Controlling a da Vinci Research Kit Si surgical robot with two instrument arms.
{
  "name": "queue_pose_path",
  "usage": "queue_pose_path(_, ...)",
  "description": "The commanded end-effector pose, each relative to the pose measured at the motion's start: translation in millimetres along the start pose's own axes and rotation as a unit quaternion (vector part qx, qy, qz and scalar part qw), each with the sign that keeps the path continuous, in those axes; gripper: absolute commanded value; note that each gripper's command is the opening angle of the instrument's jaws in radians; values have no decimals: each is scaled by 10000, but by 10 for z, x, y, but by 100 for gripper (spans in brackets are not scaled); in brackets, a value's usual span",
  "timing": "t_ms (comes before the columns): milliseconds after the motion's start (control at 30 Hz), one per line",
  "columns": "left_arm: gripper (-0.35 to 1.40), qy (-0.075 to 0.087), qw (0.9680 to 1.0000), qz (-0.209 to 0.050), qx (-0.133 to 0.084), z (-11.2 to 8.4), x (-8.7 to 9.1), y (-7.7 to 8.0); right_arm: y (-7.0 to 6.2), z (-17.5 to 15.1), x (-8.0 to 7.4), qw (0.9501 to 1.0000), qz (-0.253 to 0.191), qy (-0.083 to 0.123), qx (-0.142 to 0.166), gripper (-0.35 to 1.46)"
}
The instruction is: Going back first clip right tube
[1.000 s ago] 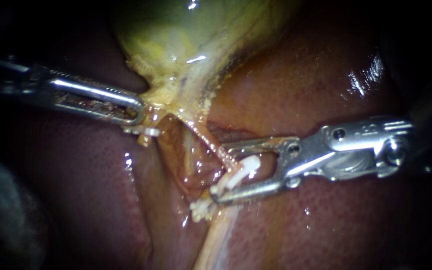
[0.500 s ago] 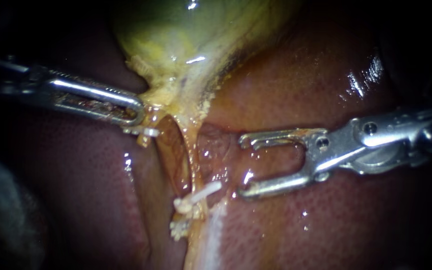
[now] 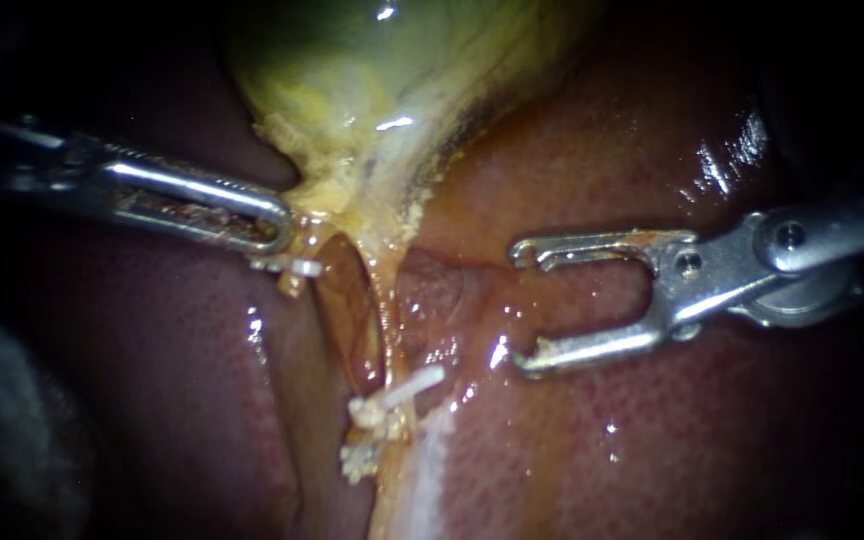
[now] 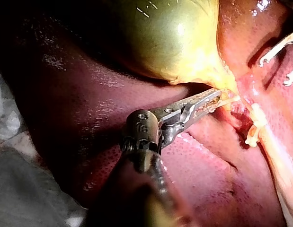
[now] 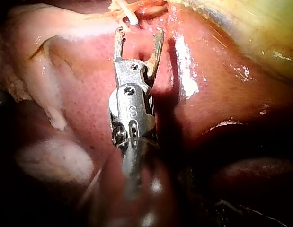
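Ground: wet, dark red liver (image 3: 632, 460), filling the field on both sides of a central cleft

Item 1: one gallbladder (image 3: 372, 70), yellow-green, at the far side. It narrows to a pale neck that runs down into the cleft

Item 2: one tube (image 3: 380, 300) plainly seen, a thin yellowish strand running from the neck toward the near side. Whether a second runs to its left cannot be told

Item 3: one white clip (image 3: 399, 392), set across the tube at its near end, with pale fatty crumbs (image 3: 357, 460) just beside it

Item 4: one small white piece (image 3: 299, 267), touching the tissue just under the left jaws. Its kind cannot be told

Item 5: two instruments
- left instrument (image 3: 274, 228): comes in from the left, jaws closed on the gallbladder at its neck
- right instrument (image 3: 520, 305): comes in from the right, jaws wide apart and empty, over the liver to the right of the tube and apart from the clip. Bare wet liver lies between its tips and the clip
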Motion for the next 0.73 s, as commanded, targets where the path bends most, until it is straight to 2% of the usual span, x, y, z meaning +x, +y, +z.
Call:
queue_pose_path(33, -35, 13, 10000, 8, 21, 6, 0, -3, -1, -1, 0, 10000, -3, -1, 5, 50)
queue_pose_path(333, -35, 8, 10000, 28, 32, 46, 0, -16, -3, -5, -1, 10000, -8, -1, 17, 50)
queue_pose_path(733, -35, -12, 10000, 41, 4, 46, -3, -18, -4, -6, -1, 10000, -10, -1, 21, 50)
